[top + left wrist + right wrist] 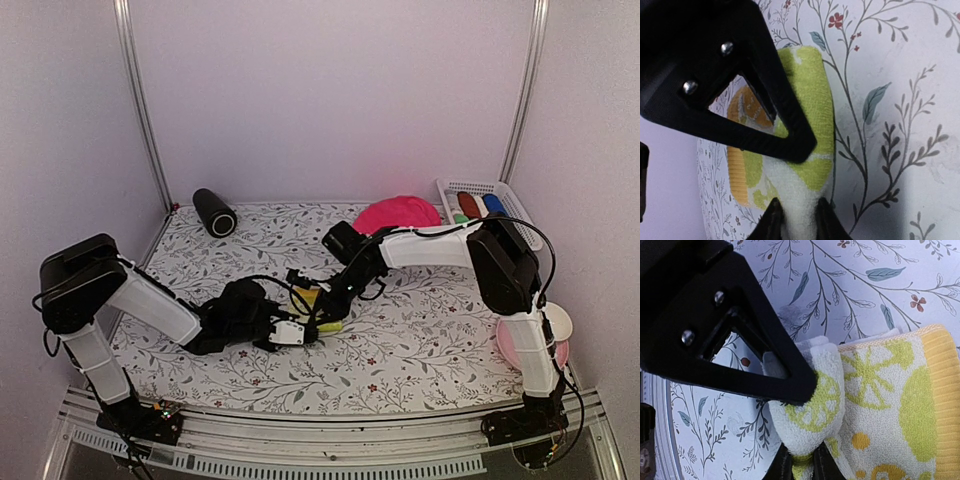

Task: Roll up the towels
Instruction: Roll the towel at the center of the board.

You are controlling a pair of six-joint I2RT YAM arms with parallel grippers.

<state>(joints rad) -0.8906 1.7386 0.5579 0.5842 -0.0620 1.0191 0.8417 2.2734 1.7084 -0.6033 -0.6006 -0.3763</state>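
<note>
step: rolling of the yellow-green towel (322, 312) under way, both arms working it at table centre
towel place: lay on the flowered table (430, 330), roughly 6 o'clock from the pink heap (397, 214), well apart from the black cylinder (214, 212) at 10 o'clock
towel state: partly folded or rolled, thick doubled edge seen in left wrist view; how many turns done could not be told
left gripper (796, 220): jaws narrow, pinched on the pale edge of the towel (805, 115) at 6 o'clock of that view
right gripper (799, 462): part open on a bunched fold of the towel (875, 405), lemon print bulging above the fingertips
other towels: red, green, blue rolls in the white basket (497, 188) at 2 o'clock
plate: pink plate (510, 350) behind right arm at 4 o'clock, untouched
next move: likely called for both grips kept level, edge turned over evenly, roll kept tight
risk: uneven pull would likely skew the roll
</note>
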